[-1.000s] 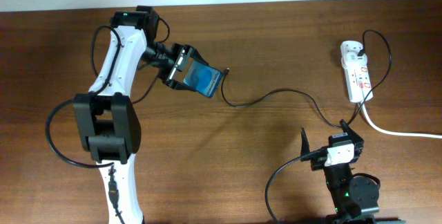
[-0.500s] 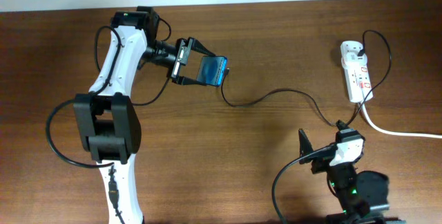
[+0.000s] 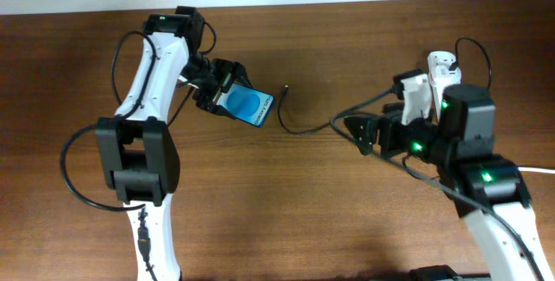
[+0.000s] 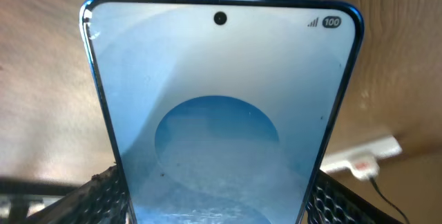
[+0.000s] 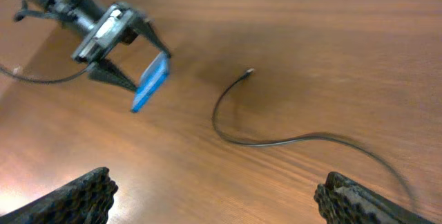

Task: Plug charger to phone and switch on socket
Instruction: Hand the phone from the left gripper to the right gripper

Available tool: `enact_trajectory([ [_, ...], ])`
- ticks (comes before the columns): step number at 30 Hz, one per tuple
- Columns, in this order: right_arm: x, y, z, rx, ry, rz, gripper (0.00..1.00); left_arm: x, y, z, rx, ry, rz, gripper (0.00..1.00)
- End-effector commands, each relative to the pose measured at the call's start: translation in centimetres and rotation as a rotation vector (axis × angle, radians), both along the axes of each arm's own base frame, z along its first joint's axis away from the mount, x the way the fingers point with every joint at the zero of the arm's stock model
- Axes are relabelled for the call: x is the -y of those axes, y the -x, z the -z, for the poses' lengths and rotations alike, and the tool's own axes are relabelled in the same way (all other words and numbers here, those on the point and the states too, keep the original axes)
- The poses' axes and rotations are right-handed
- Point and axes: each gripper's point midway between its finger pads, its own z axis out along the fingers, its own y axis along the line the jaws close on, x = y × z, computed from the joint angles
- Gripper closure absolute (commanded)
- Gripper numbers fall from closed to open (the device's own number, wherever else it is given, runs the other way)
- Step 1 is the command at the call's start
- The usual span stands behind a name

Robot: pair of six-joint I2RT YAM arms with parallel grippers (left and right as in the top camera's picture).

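My left gripper [image 3: 227, 97] is shut on the phone [image 3: 247, 106], held above the table at the back left with its blue screen facing up. In the left wrist view the phone [image 4: 221, 106] fills the frame between the mesh pads [image 4: 97, 196]. The charger, a thin black cable [image 3: 303, 130], curls across the middle, and its free plug [image 3: 287, 90] lies just right of the phone, apart from it. My right gripper [image 3: 360, 132] hangs open over the cable's right stretch, empty. The socket [image 3: 440, 62] lies at the back right, mostly hidden by the right arm.
The right wrist view looks left across bare wood to the cable [image 5: 242, 137], its plug [image 5: 248, 72], the phone [image 5: 150, 82] and the left gripper [image 5: 114, 34]. The socket's thick white cord [image 3: 542, 170] runs off the right edge. The socket [image 4: 359, 158] shows behind the phone.
My right arm has swung up from the front edge to the middle right, over the cable. The left gripper has turned the phone slightly, still screen up.
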Motion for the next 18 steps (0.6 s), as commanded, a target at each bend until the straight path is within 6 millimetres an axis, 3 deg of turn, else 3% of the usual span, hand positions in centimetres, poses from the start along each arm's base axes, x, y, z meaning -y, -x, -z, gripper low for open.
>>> enact_trajectory([
  [1,-3.4,-1.5,0.2,-0.152,-0.254,-0.068,0.01,1.6,-0.5,0.1,0.058,-0.087,0.033,1.00],
  [3,-5.1,-3.1,1.3,-0.206,-0.303,-0.054,0.03,2.5,0.0,0.3,0.026,-0.110,0.002,1.00],
  [4,-6.0,-4.0,2.4,-0.246,-0.311,0.009,0.10,3.0,0.2,0.2,0.007,-0.113,-0.020,1.00],
  [5,-6.4,-4.5,3.4,-0.295,-0.311,0.086,0.11,3.5,0.4,0.2,-0.008,-0.117,-0.037,1.00],
  [7,-7.2,-5.0,5.1,-0.369,-0.313,0.221,0.20,4.1,0.6,0.0,-0.028,-0.092,-0.056,1.00],
  [10,-9.6,-5.0,5.8,-0.404,-0.342,0.258,0.32,5.7,1.0,-1.0,-0.057,0.014,-0.052,1.00],
  [13,-10.3,-5.1,7.4,-0.456,-0.342,0.324,0.40,7.0,1.4,-2.0,-0.079,0.110,-0.040,1.00],
  [18,-10.5,-5.4,9.1,-0.492,-0.323,0.331,0.44,7.3,1.5,-2.3,-0.034,0.148,0.033,1.00],
])
